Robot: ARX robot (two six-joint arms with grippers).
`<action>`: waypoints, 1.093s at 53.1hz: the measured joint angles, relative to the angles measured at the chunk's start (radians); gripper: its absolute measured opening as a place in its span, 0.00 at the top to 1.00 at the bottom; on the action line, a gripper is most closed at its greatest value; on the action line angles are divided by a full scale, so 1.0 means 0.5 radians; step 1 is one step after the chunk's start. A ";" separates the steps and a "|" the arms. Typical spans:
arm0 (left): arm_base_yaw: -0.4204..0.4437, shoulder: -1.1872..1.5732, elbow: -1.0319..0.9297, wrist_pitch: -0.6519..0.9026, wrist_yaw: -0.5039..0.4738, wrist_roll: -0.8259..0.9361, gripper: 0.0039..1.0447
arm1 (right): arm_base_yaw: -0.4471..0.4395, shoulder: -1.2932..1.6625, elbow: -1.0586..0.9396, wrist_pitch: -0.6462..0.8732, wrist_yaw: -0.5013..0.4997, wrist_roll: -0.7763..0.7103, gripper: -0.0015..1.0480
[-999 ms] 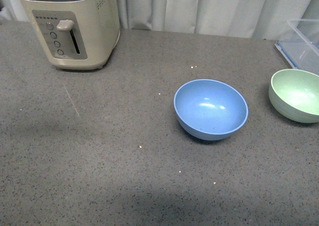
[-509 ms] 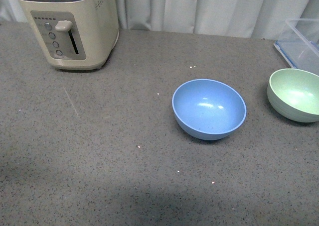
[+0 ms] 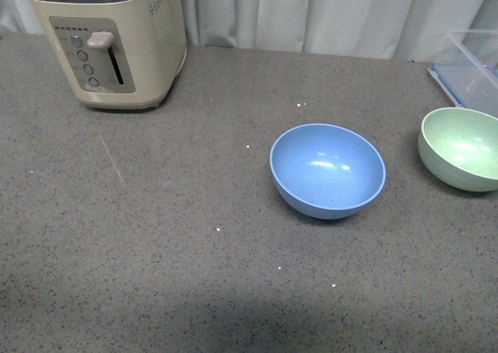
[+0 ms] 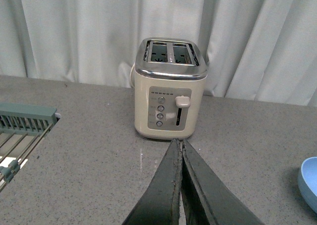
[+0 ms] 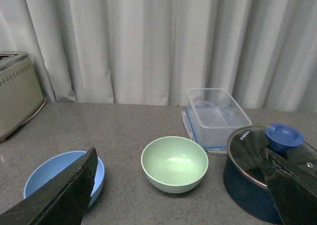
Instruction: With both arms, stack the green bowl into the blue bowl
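At the right edge of the speckled grey counter (image 3: 156, 236) sits the round, pale mint-green matte bowl (image 3: 461, 148), upright and empty. To its left, near the middle of the counter and clearly apart from it, stands the round, light sky-blue matte bowl (image 3: 327, 170), also upright and empty, so nothing is stacked yet.

Neither arm shows in the front view. The black right gripper (image 5: 178, 158) is spread wide with nothing between its fingers, and the green bowl lies ahead of it in the gap. The black left gripper (image 4: 179, 141) has its fingers pressed together on nothing and points toward the cream two-slot toaster (image 3: 109, 42) at the far left.

Just beyond the green bowl is a clear plastic box (image 5: 218, 111), and close to the bowl's right stands a dark blue pot with a glass lid (image 5: 262, 170). A grey-green dish rack (image 4: 25, 121) lies off to the far left.

I judge the main risk to be crowding, since a wide reach for the green bowl could strike the pot or the box. A pinch on the smooth rim may slip or tip the bowl. The blue bowl stands free, so it could skid when the green one is set in off-centre.
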State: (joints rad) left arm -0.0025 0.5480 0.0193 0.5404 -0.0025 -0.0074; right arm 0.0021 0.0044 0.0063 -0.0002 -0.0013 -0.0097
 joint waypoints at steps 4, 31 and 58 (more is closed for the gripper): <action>0.000 -0.084 0.000 -0.079 0.001 0.000 0.96 | 0.000 0.000 0.000 0.000 0.001 0.000 0.09; 0.000 -0.529 -0.001 -0.506 0.001 0.000 0.96 | 0.000 0.000 0.000 0.000 0.000 0.000 0.09; 0.000 -0.922 -0.001 -0.958 0.004 0.001 0.96 | 0.000 0.000 0.000 0.000 0.000 0.000 0.09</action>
State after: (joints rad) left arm -0.0025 0.0872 0.0189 0.0616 -0.0006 -0.0071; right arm 0.0021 0.0044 0.0063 -0.0002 -0.0013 -0.0097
